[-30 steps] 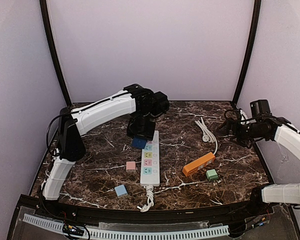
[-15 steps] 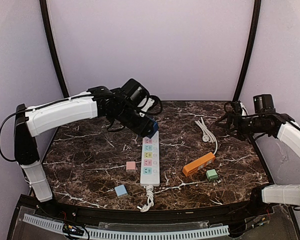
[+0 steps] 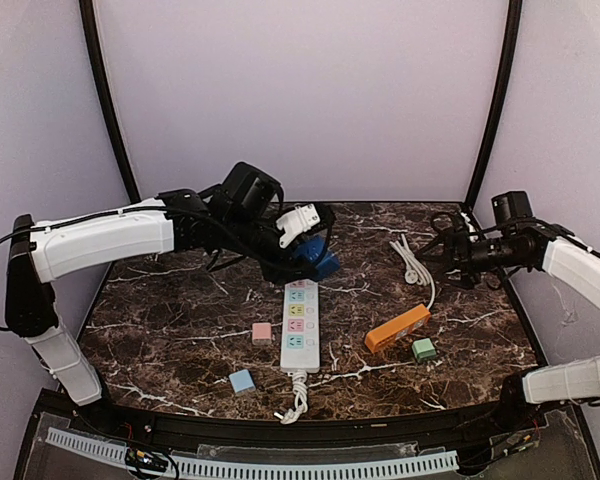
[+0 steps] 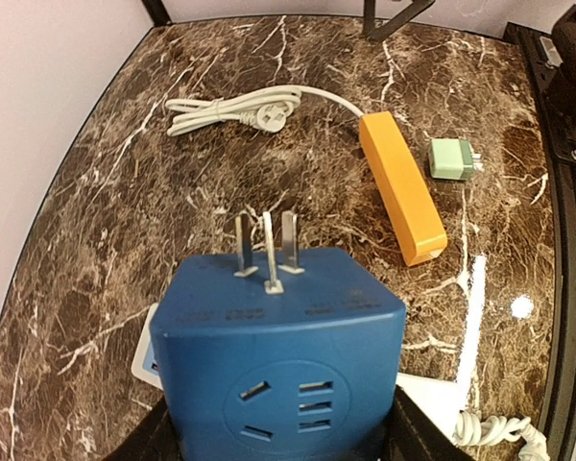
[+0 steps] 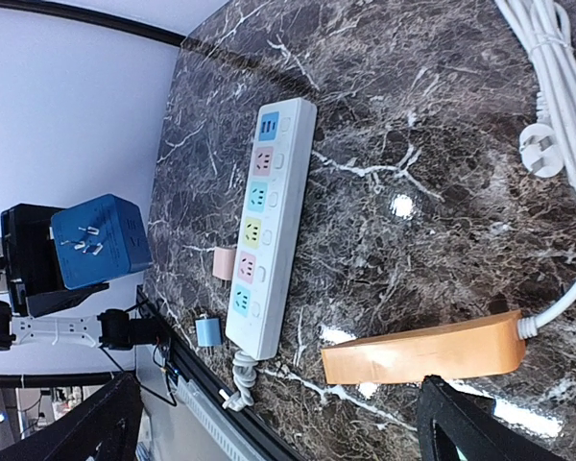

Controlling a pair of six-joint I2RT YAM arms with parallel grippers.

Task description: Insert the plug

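Jaws of my left gripper [image 3: 308, 252] grasp the blue plastic cube plug [image 4: 283, 336]; my right gripper [image 3: 450, 250] gapes, empty.

I see a dark marble tabletop [image 3: 180, 300], white-veined and glossy. Pale lilac walls [image 3: 300, 100] on three sides. Two black poles [image 3: 107, 100] rise at the back corners. Small light glints [image 5: 400, 205] on the stone.

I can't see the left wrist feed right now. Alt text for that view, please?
The left pincer grips a blue cube plug, its three prongs pointing ahead over the marble table. Beyond lie an orange power strip with its white cord and a small green adapter.
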